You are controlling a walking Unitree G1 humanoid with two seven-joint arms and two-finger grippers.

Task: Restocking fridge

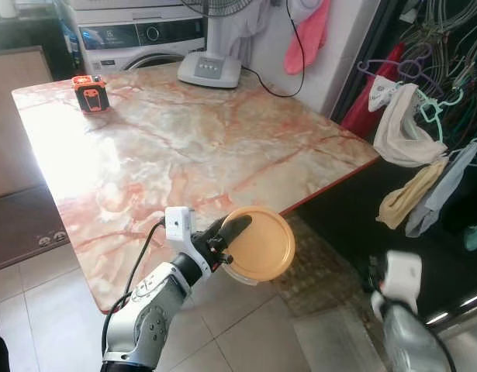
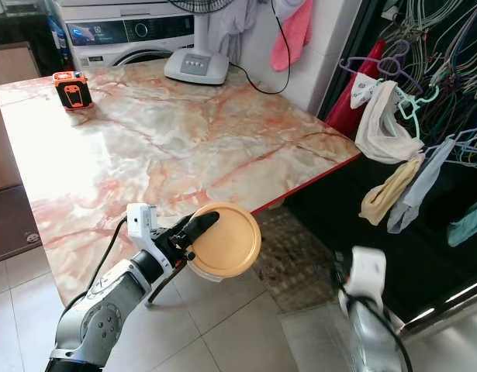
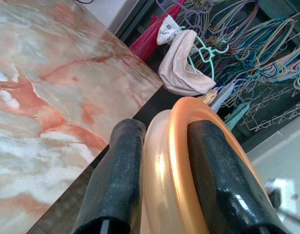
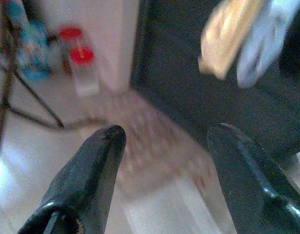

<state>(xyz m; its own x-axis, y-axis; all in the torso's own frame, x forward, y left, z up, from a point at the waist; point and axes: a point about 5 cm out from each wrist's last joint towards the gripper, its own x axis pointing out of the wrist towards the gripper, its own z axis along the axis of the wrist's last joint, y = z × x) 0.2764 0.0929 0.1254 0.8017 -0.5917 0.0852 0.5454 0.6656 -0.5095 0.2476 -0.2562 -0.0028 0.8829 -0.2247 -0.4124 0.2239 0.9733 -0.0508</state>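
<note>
left gripper point(image 1: 226, 242): clamped on orange-lidded tub point(image 1: 259, 245), fingers across lid and base, carried on edge just past marble table point(image 1: 168, 147) edge, so the lid can't pop in transit
right gripper point(image 4: 164, 165): fingers spread, empty, hangs at about table height over floor
tub contents: can't tell
fridge: location unknown
right wrist view: blurred, red-capped containers point(image 4: 80, 61) barely readable
</note>
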